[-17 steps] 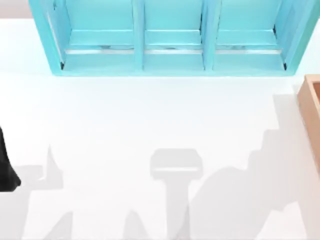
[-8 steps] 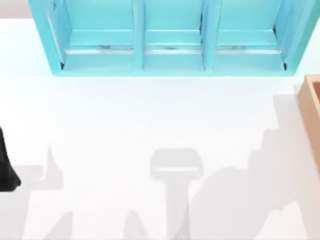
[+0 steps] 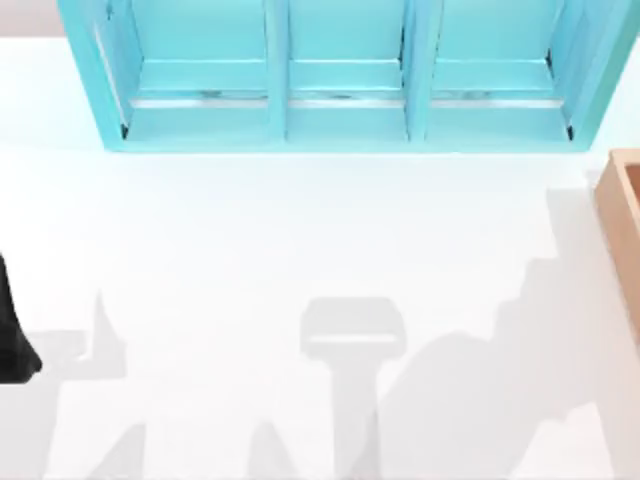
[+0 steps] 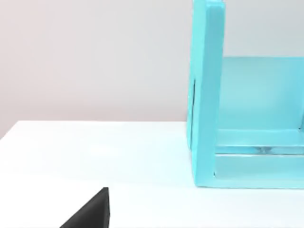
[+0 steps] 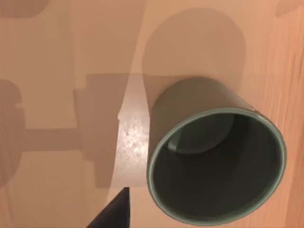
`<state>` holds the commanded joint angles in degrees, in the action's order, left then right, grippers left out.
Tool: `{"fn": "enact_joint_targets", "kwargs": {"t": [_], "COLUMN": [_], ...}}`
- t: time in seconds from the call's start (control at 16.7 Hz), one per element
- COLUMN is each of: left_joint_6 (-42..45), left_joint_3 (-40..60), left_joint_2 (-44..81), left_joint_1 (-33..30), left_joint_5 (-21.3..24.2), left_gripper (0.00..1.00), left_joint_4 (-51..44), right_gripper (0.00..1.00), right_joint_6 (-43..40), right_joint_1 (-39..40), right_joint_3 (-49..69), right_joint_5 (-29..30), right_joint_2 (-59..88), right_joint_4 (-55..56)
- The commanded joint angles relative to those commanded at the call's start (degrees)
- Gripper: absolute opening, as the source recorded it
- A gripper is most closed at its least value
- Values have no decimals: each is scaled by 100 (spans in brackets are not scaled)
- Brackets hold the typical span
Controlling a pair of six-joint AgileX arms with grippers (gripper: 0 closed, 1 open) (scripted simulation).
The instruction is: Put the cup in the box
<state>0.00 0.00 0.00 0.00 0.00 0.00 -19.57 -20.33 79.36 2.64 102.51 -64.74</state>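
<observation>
Cup [image 5: 216, 164] position: the right wrist view looks down into its open mouth, and it stands on the orange-brown floor of the box [image 5: 57, 57]. The cup is a small, dark olive-grey cylinder without a handle, slightly tapered, with a matte wall and a thin, lighter rim. Its interior is hollow and dark. The box floor is smooth wood-coloured board; a paler, grained wall rises just beside the cup. Shadows of the cup and of arm parts lie across the floor.

In the top view, the box shows as a tan corner with thick flat walls at the table's right edge. The table [image 3: 300, 230] is plain white and carries grey shadows. At its far side stands a large cyan shelf [image 3: 340, 75] with three bays divided by flat panels.

Right gripper: one dark fingertip [image 5: 114, 213] sits near the cup and apart from it. Whether the fingers are spread or closed cannot be told.

Left gripper: parked at the table's left edge; one dark fingertip [image 4: 90, 213] shows above the white surface near the shelf's end panel. Its finger state cannot be told either.
</observation>
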Motion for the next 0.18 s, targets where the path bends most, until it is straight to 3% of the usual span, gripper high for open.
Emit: {"fn": "enact_joint_targets", "kwargs": {"t": [0.18], "left_joint_6": [0], "left_joint_3": [0], "left_joint_2": [0], "left_joint_1": [0], "left_joint_5": [0], "left_gripper": [100], "left_joint_4": [0], "right_gripper": [100], "right_joint_6": [0], "right_joint_1": [0], "right_joint_3": [0], "right_joint_5": [0], "right_joint_2": [0], "right_joint_4": [0]}}
